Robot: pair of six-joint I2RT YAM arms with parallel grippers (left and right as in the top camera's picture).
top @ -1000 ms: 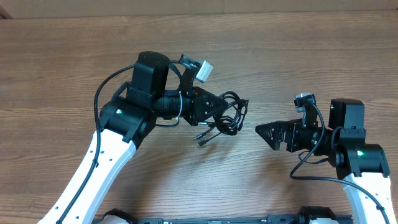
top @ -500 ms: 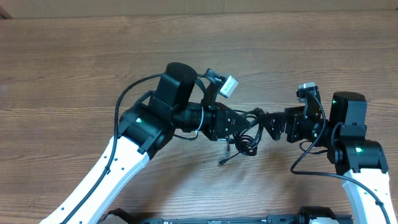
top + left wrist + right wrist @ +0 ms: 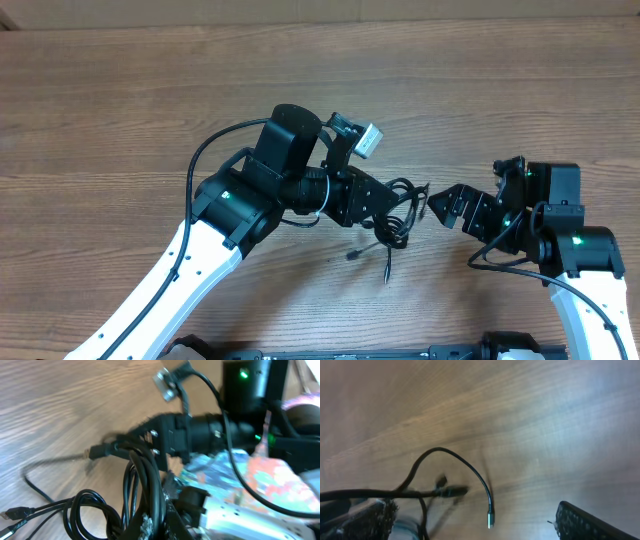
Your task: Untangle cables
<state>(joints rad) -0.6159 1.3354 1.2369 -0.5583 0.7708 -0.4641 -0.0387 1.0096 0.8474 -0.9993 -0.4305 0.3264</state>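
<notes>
Cables (image 3: 402, 228) hang in a tangled bundle over the middle of the table (image 3: 120, 90), clamped in the left gripper (image 3: 385, 203). The right gripper (image 3: 438, 206) moves just beside, jaws wide apart. If it catches several strands together, I think pulling could tighten the tangle.

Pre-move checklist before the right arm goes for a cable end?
1. Grip: left gripper shut on the cables: ok.
2. Jaws: right gripper open: ok.
3. Target: free plug end shows in the right wrist view: ok.
4. Clearance: right gripper apart from the cables: cannot tell, its tips sit very close to them.
5. Tangle: cables separated: not ok, loops are bunched at the left gripper.
</notes>
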